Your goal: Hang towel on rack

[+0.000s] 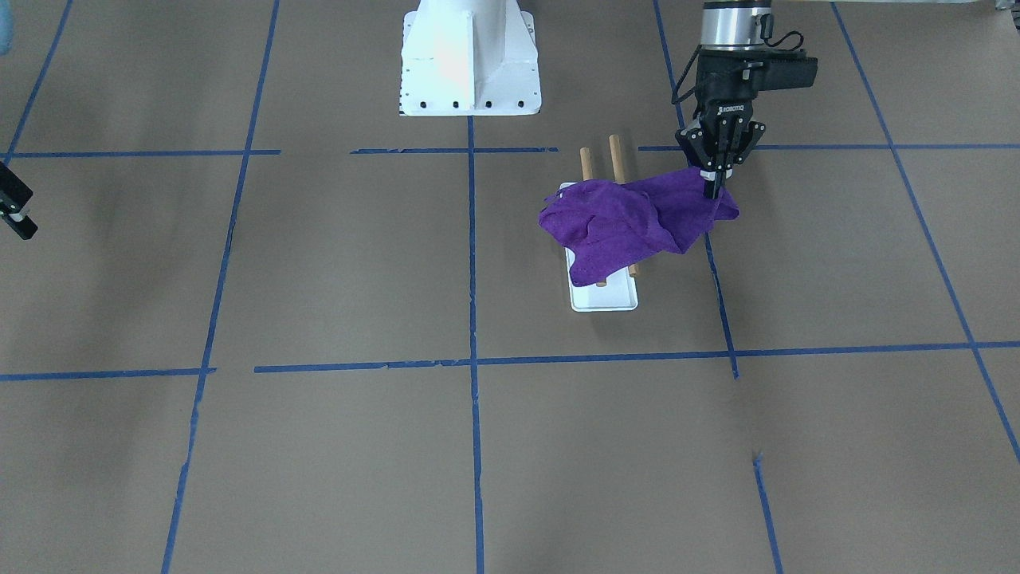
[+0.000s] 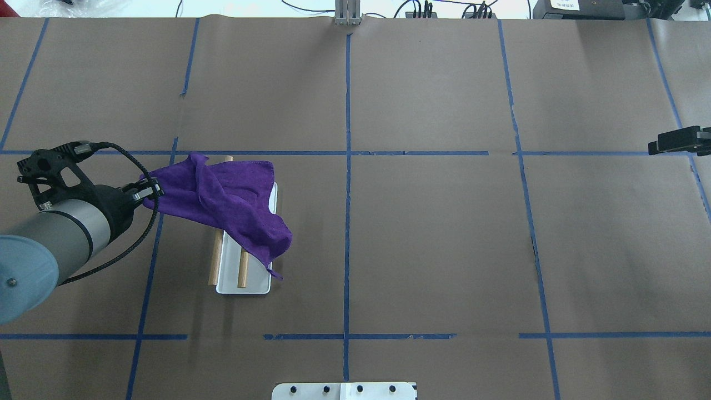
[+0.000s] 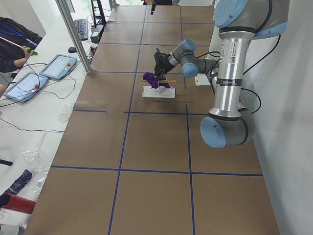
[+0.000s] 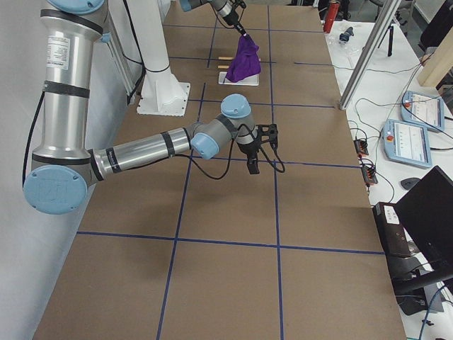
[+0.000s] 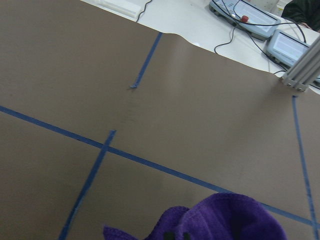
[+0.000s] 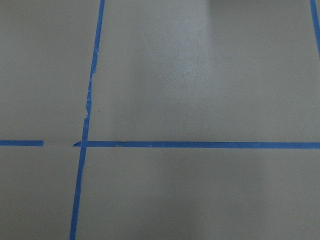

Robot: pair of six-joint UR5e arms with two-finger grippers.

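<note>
The purple towel (image 1: 621, 223) lies draped across the rack's two brown dowel rods (image 1: 615, 155), and one corner hangs down past the rack's white base (image 1: 606, 299). My left gripper (image 1: 715, 187) is shut on the towel's other end and holds it up beside the rack, on my left side. In the overhead view the towel (image 2: 233, 194) stretches from the left gripper (image 2: 150, 191) over the rods (image 2: 243, 269). The towel's edge fills the bottom of the left wrist view (image 5: 225, 220). My right gripper (image 2: 675, 140) hovers far off over bare table; I cannot tell if it is open or shut.
The white bolted robot pedestal (image 1: 468, 64) stands behind the rack. Blue tape lines (image 2: 347, 166) grid the brown table. Tablets and cables (image 3: 58, 66) lie on the side bench beyond the table's far edge, where a person sits.
</note>
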